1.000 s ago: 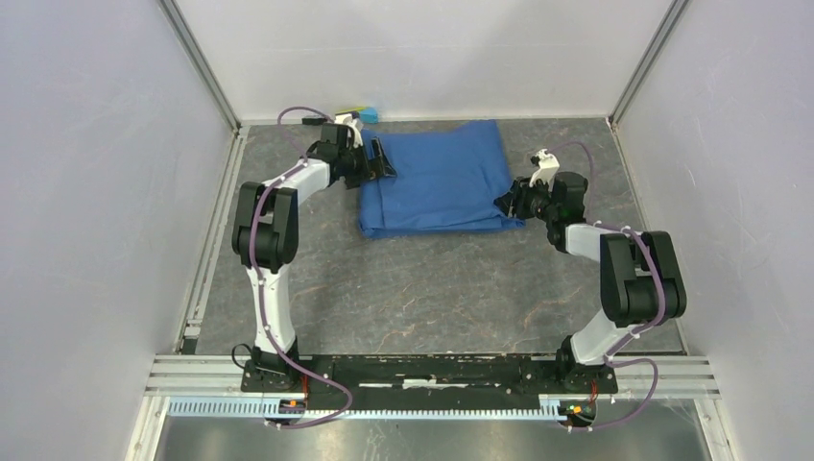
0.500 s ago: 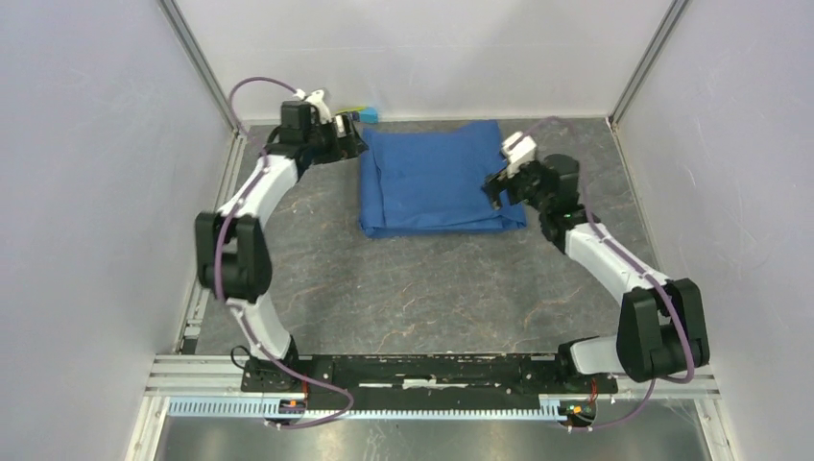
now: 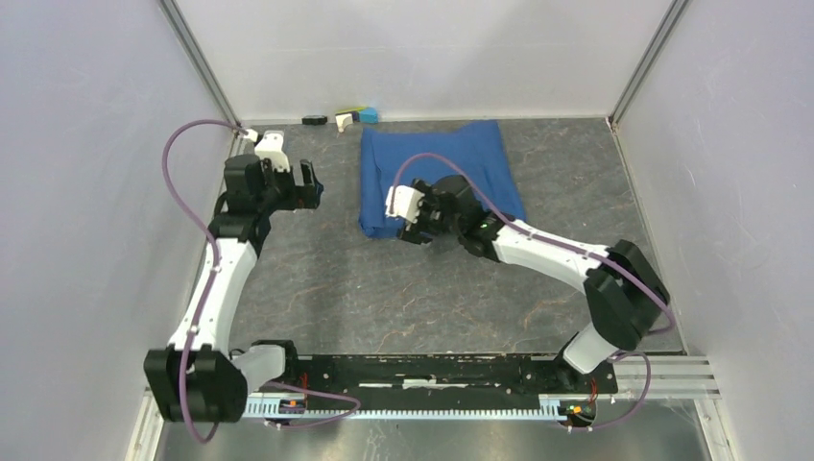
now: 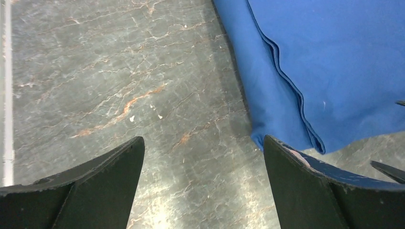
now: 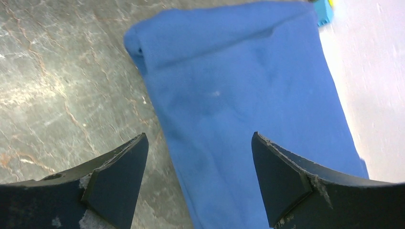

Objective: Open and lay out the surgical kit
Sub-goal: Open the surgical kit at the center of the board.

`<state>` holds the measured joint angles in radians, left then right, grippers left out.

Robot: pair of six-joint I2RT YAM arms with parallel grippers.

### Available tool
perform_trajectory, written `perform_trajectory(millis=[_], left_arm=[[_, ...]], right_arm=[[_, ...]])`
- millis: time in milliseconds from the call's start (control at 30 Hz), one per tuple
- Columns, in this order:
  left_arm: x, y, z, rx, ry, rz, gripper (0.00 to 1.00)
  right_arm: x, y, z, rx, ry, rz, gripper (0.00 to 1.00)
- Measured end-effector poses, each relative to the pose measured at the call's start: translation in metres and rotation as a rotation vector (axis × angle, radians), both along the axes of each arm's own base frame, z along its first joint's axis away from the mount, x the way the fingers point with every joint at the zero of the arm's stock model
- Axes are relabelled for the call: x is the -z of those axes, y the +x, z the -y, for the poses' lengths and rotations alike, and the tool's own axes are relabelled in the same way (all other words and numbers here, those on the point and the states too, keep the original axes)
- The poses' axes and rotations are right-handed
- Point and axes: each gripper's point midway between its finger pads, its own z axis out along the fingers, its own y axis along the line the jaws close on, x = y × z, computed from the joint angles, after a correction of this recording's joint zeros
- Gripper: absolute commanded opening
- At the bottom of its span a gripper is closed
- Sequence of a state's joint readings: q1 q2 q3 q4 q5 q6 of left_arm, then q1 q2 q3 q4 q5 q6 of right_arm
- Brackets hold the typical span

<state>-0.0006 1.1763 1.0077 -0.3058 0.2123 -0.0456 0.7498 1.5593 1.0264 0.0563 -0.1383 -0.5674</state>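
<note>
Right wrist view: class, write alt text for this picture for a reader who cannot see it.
A folded blue cloth wrap lies on a grey marbled table, its near end passing below and between the two dark fingers of the open right pincer. The pincer holds nothing.

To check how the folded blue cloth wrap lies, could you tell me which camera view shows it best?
The top external view: the folded blue cloth wrap shows nearly whole, the white right arm hiding only its near part. The left wrist view shows a layered edge and corner; the right wrist view, a corner and lengthwise stretch.
</note>
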Motion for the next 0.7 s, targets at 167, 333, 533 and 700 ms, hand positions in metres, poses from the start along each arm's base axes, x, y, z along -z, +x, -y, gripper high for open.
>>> perform_trajectory(millis=[167, 333, 533, 700], left_arm=[[-0.017, -0.025, -0.006, -0.009, 0.042, 0.072, 1.0], [-0.031, -0.039, -0.01, -0.022, 0.063, 0.135, 1.0], [-0.027, -0.04, -0.011, -0.025, 0.066, 0.127, 1.0], [-0.024, -0.038, -0.01, -0.025, 0.066, 0.118, 1.0]], right_arm=[[0.016, -0.003, -0.039, -0.076, -0.082, 0.001, 0.85], [0.034, -0.004, -0.056, -0.105, -0.139, -0.021, 0.82], [0.048, 0.005, -0.062, -0.094, -0.175, -0.032, 0.67], [0.053, 0.008, -0.06, -0.079, -0.191, -0.03, 0.46]])
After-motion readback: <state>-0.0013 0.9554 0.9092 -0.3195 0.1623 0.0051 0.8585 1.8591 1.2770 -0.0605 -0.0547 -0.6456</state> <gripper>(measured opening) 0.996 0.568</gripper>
